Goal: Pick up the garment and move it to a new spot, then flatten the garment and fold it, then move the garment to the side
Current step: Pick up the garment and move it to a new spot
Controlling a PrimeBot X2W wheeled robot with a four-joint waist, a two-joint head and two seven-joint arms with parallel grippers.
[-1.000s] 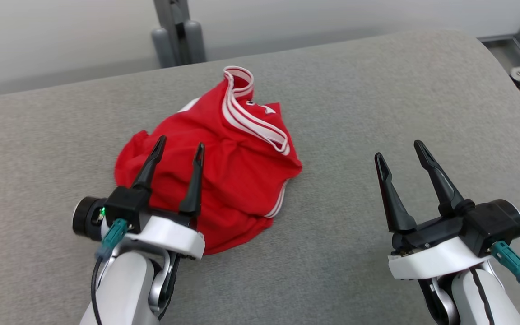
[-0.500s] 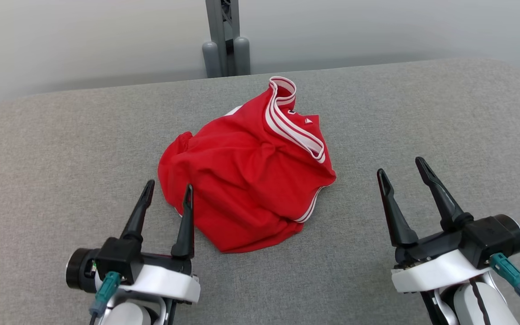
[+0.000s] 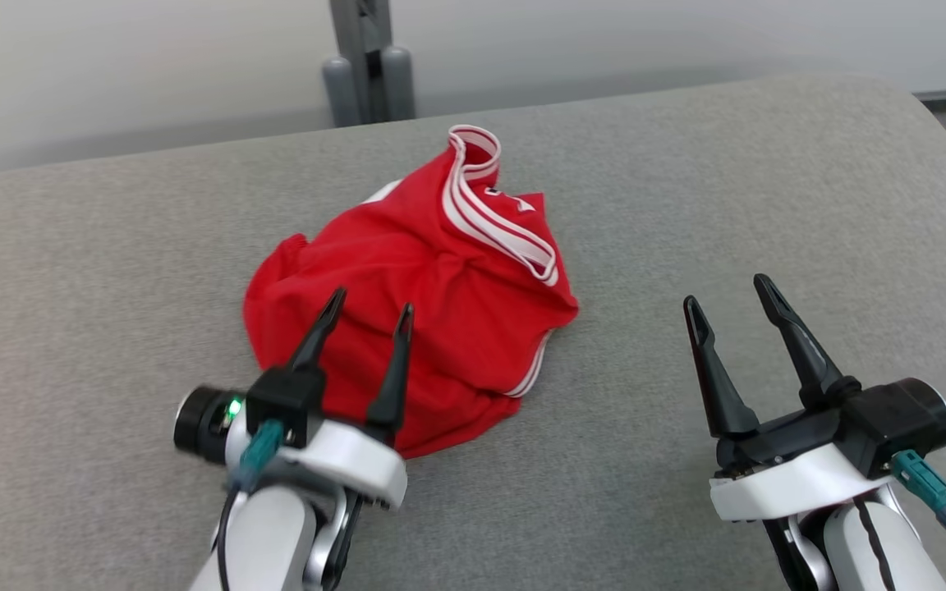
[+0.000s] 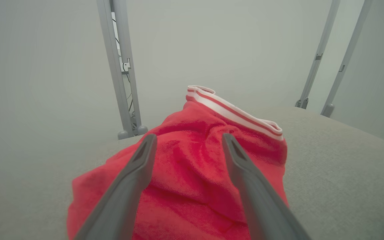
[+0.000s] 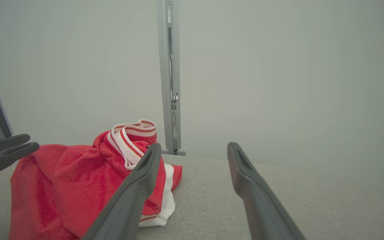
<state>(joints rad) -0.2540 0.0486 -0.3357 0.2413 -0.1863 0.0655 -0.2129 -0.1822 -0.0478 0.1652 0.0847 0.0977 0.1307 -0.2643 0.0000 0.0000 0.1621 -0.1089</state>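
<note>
**Left gripper lined up over crumpled red garment, pick not yet made**

The red fleecy garment with white-and-red striped trim [image 3: 424, 320] sits bunched in a heap near the middle of the grey fabric-covered padded surface [image 3: 727, 180]. Its striped band [image 3: 493, 222] stands up at the far side. My left gripper [image 3: 374, 300] hangs over the heap's near-left part, fingers spread wide, nothing gripped. In the left wrist view they straddle a raised fold of red cloth. Can't tell if the tips touch fabric. My right gripper [image 3: 726, 291] is off to the right of the heap over bare surface, also spread wide and empty.

Step in hand, as I judge it: the first pick. To do it well:
- Lower the left fingers so the raised fold goes deep between them.
- Close on a thick bunch, not one thin layer, so the heap lifts together.
- Don't pinch the surface cover underneath.
- Lift straight up before carrying over, or the cloth likely drags and rolls tighter.

The striped band looks stiffer, probably a good second hold for the right side when flattening.
</note>
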